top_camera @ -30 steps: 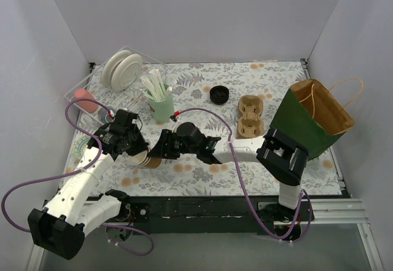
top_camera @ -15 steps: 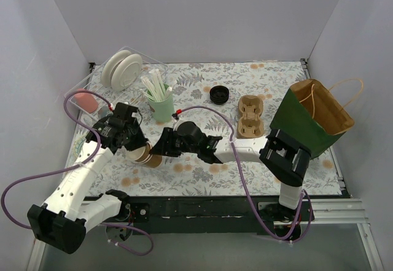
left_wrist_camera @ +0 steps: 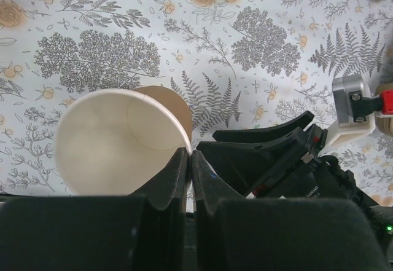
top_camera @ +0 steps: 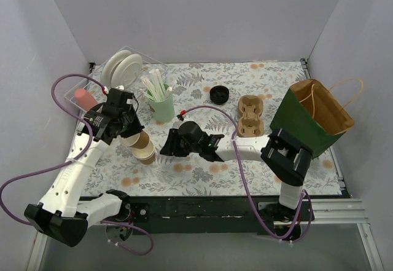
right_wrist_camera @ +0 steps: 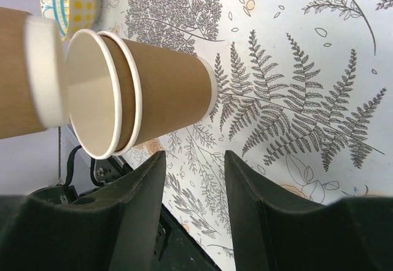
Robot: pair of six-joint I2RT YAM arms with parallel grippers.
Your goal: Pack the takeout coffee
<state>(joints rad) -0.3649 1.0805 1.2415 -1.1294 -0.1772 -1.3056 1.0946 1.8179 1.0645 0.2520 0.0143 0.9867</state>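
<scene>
My left gripper point(left_wrist_camera: 189, 154) is shut on the rim of a lidless kraft-brown paper cup point(left_wrist_camera: 123, 139), white inside. In the top view it point(top_camera: 130, 134) holds this cup point(top_camera: 140, 140) just above and left of a stack of two nested paper cups point(top_camera: 147, 156) on the table. The right wrist view shows that stack point(right_wrist_camera: 159, 93) and the lifted cup point(right_wrist_camera: 24, 68) at the left edge. My right gripper point(right_wrist_camera: 195, 160) is open and empty, a little to the right of the stack point(top_camera: 169, 145). No cup with a black lid shows.
A mint-green cup of white straws point(top_camera: 160, 104) stands behind the cups. Black lids point(top_camera: 219, 93), a pulp cup carrier point(top_camera: 250, 116) and an open paper bag point(top_camera: 310, 120) lie to the right. A white wire dish rack with white plates point(top_camera: 123, 68) is back left. A patterned bowl point(right_wrist_camera: 64, 0) sits by the left edge.
My left gripper has lifted one cup off the stack, up and back. My right gripper has stayed open and drawn back a little to the right.
</scene>
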